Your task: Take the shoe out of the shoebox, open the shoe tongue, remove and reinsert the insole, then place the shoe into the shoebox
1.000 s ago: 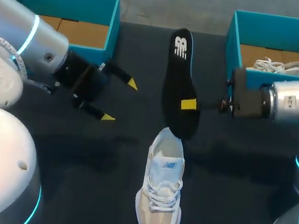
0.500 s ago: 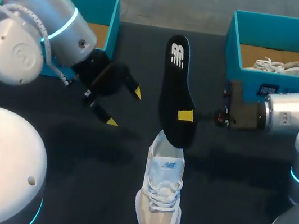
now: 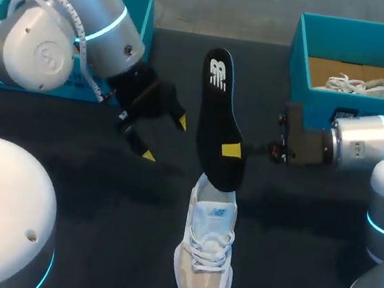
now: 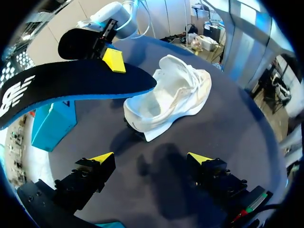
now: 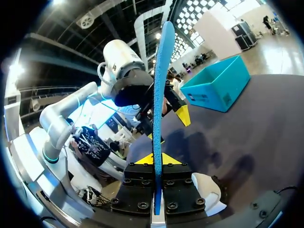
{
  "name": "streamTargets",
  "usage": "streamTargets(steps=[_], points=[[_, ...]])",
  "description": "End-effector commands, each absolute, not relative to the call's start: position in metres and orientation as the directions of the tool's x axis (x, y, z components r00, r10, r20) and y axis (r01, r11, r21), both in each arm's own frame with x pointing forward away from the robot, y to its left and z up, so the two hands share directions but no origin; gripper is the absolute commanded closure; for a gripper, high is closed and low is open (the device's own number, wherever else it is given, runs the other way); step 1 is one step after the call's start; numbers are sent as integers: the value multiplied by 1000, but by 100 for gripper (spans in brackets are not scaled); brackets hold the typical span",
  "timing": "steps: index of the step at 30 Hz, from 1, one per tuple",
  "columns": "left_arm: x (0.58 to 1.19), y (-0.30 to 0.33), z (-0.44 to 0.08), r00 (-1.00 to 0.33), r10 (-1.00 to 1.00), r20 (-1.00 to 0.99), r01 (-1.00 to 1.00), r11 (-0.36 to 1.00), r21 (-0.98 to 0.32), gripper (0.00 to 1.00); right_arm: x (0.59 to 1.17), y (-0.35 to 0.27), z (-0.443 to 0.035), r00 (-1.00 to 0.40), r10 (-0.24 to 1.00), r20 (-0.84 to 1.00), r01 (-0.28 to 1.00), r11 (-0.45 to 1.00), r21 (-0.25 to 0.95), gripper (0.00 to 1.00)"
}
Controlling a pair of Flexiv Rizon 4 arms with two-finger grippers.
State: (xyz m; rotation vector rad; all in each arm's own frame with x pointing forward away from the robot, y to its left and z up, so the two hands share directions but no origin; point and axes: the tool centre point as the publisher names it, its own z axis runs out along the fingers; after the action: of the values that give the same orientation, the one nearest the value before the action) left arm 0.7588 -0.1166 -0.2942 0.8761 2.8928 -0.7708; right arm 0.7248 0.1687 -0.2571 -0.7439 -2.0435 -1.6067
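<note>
Head view shows a dark table (image 3: 293,240) with a white and tan shoe (image 3: 205,256) standing on its sole at 6 o'clock. Its toe points to 6 o'clock and its open heel end faces the middle of the table. The black insole (image 3: 221,119) is up in the air over the middle. Its low end hangs right over the heel opening of the shoe, and I cannot tell if they touch. Its far end points to about 12 o'clock. The right gripper (image 3: 231,150) comes in from 3 o'clock and pinches the insole near its low end, with one yellow tip showing on the black top. The left gripper (image 3: 164,138) is at 9 o'clock from the insole, near it but apart. Its two fingers are spread wide and there is nothing between them. The left shoebox (image 3: 143,16), blue, stands at 10 o'clock. The right shoebox (image 3: 304,45), also blue, stands at 2 o'clock with a second shoe (image 3: 362,86) inside it. Left wrist view shows bare table between the wide fingers, the shoe ahead of them, and the insole hanging over its heel with the other arm's yellow tip on top. Right wrist view shows the thin blue edge of the insole standing straight up, squeezed from both sides by the right gripper's fingers, with the white shoe just under them.
</note>
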Motion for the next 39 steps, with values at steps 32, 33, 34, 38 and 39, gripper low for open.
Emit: streamTargets(steps=[32, 33, 34, 38, 39], points=[[735, -120, -332, -922, 386, -33, 361, 824, -436, 0, 717, 189, -282, -827, 171, 535, 554, 88, 828, 100], [735, -120, -332, -922, 386, -33, 361, 824, -436, 0, 717, 189, -282, -827, 171, 535, 554, 88, 828, 100], [735, -120, -332, -922, 386, -33, 361, 824, -436, 0, 717, 188, -283, -826, 179, 535, 554, 80, 829, 100], [735, -121, -333, -923, 383, -30, 357, 827, -435, 0, 713, 180, -288, -830, 182, 527, 538, 15, 843, 100], [734, -122, -334, -923, 382, -30, 357, 827, -435, 0, 712, 179, -289, -833, 182, 523, 533, 5, 846, 100]])
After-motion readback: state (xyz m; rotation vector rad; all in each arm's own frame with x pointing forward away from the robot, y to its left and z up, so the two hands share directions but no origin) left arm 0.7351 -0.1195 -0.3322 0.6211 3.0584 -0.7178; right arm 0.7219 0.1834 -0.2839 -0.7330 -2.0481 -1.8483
